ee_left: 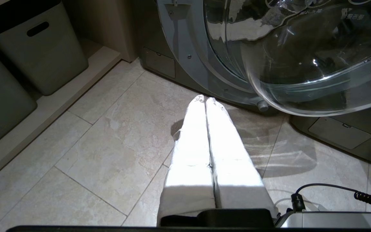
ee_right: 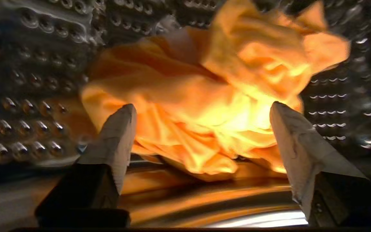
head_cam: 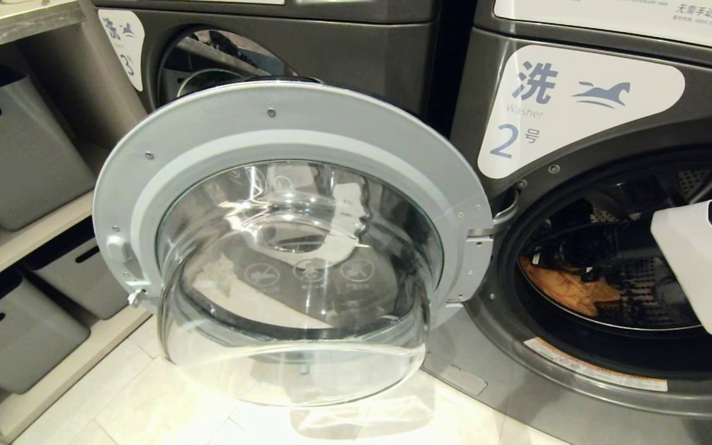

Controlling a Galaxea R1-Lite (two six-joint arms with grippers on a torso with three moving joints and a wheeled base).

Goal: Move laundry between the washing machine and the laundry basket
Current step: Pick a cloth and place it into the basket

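One garment: orange cloth (ee_right: pixel 204 106), crumpled, soft, on perforated steel drum (ee_right: pixel 37 80)
Right gripper (ee_right: pixel 201 109): fingers spread wide, cloth at 12 o'clock, unheld
Left gripper (ee_left: pixel 205 100): closed, above tile floor (ee_left: pixel 92 154)
Door (head_cam: pixel 294 247): round glass bowl, swung wide

A dark grey washing machine (head_cam: pixel 584 371) carries a white label (head_cam: pixel 578 105) with pale blue characters at eleven o'clock of its opening. Orange cloth (ee_right: pixel 204 106) lies against the silver, dimpled drum (ee_right: pixel 34 96). The door (head_cam: pixel 294 241) has a light grey ring around clear glass. Grey bins (head_cam: pixel 10 154) sit on beige shelves; floor tiles (ee_left: pixel 92 154) are cream marbled.
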